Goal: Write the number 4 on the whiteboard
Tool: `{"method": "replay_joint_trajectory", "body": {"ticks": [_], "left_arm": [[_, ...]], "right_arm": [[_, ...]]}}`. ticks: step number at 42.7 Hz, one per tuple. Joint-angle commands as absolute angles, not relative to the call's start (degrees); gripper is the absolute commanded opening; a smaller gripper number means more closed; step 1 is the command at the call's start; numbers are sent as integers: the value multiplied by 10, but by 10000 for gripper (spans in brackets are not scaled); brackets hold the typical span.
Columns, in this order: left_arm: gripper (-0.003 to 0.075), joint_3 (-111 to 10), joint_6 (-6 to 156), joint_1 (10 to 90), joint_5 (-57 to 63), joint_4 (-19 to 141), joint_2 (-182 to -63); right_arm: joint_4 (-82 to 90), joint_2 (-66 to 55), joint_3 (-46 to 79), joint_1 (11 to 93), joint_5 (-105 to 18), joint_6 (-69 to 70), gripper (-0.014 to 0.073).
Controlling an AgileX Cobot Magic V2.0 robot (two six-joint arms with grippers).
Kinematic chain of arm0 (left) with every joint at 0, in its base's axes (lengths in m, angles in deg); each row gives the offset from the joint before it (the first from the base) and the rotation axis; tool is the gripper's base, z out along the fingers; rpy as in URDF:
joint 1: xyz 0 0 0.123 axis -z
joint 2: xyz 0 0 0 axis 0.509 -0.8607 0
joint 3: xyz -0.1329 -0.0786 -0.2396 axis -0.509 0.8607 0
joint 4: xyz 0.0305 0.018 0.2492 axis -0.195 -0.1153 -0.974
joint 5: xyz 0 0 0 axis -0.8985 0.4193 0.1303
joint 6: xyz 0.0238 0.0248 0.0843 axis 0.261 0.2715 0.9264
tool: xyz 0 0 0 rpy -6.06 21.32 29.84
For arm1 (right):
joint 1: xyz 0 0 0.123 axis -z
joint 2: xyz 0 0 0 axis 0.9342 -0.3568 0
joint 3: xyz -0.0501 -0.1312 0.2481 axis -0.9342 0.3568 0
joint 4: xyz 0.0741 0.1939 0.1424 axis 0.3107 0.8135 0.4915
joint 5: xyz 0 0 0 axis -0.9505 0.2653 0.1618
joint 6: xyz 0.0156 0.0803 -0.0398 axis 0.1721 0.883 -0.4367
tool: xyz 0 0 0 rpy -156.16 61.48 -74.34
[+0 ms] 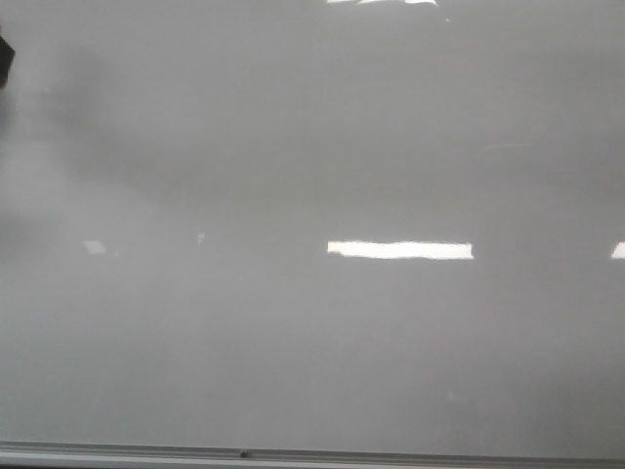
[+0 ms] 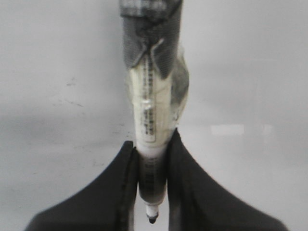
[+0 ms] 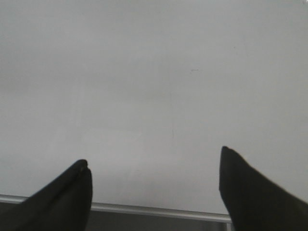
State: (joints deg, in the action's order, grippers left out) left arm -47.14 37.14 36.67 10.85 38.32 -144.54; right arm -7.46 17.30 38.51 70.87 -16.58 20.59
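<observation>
The whiteboard (image 1: 312, 322) fills nearly the whole front view, a glossy pale grey surface with bright rectangular light reflections (image 1: 399, 250) across its middle and a thin metal frame edge (image 1: 293, 453) along the near side. No drawn digit shows on it in any of the three views; only faint specks and smudges appear beside the left gripper in the left wrist view, and a thin pale scratch ahead of the right gripper in the right wrist view.

The left gripper (image 2: 152, 192) is closed narrowly on a marker (image 2: 151, 120), its two dark fingers (image 2: 192, 192) pressing the barrel from both sides (the barrel is wrapped in clear tape, with dark tape further up). The marker's small dark tip (image 2: 152, 219) pokes out between the fingers near their base, over the board's surface; whether it touches the board I cannot tell. The front view shows none of this, only a dark shape (image 1: 5, 61) at its far left edge, too little to identify.

The right gripper (image 3: 153, 163) stands wide apart and empty, its two dark fingertips (image 3: 79, 169) well separated with bare board between them. Just behind its fingertips runs the board's metal frame edge, which the left wrist view does not show.
</observation>
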Motion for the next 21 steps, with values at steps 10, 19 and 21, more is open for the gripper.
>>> {"method": "replay_joint_trajectory", "body": {"ticks": [10, 19, 21], "left_arm": [[-4, -582, 546, 444, 370, 386, -1348], [-4, -607, 669, 513, 477, 459, -1347], [-4, -610, 682, 531, 483, 475, -1348]], "right_arm": [[-48, 107, 279, 708, -70, 178, 568], [38, 48, 238, 681, -28, 66, 568], [52, 36, 232, 670, -24, 36, 568]]}}
